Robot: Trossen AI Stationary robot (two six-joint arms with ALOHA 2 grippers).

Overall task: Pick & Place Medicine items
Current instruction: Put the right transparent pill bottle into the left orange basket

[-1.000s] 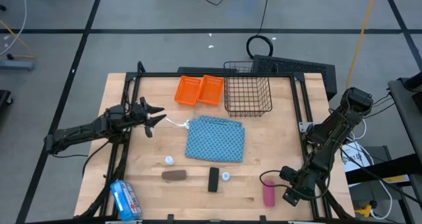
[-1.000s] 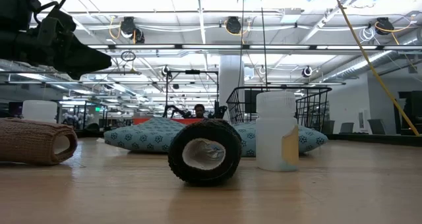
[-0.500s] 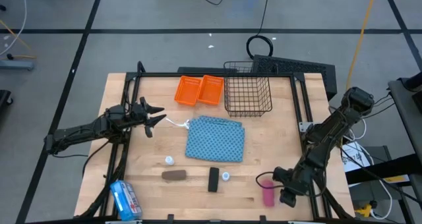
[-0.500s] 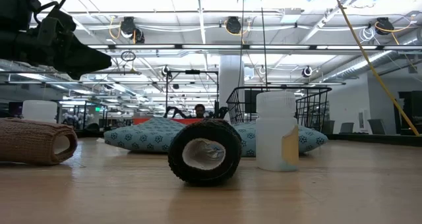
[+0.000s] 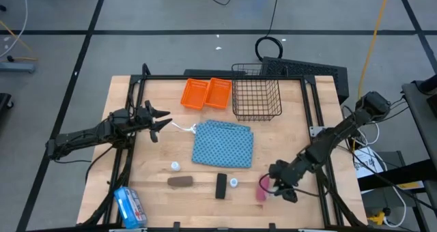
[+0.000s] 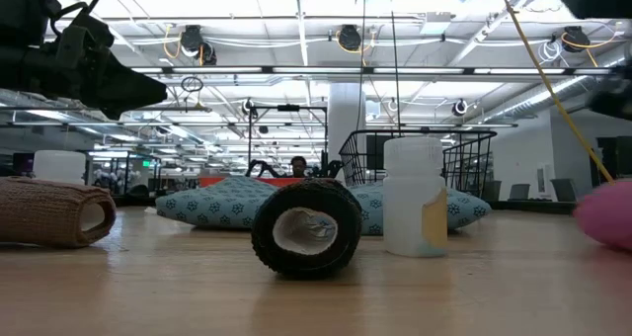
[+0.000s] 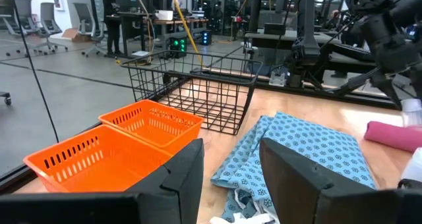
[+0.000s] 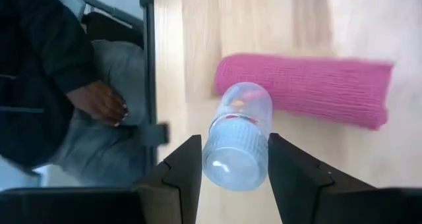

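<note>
High view | right gripper moved inward | pink tube shifted

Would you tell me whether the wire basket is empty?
Empty, it appears: through the wire basket only bare table shows from above.

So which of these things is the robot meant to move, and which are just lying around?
Part of the job: pink roll, brown roll, black roll, white bottle beside the cloth, white bottle by the black roll, and a third bottle held in the right gripper.
Just lying about: blue cloth, blue-and-white packet, orange bins, wire basket. Left gripper waits open, left of the cloth.
</note>
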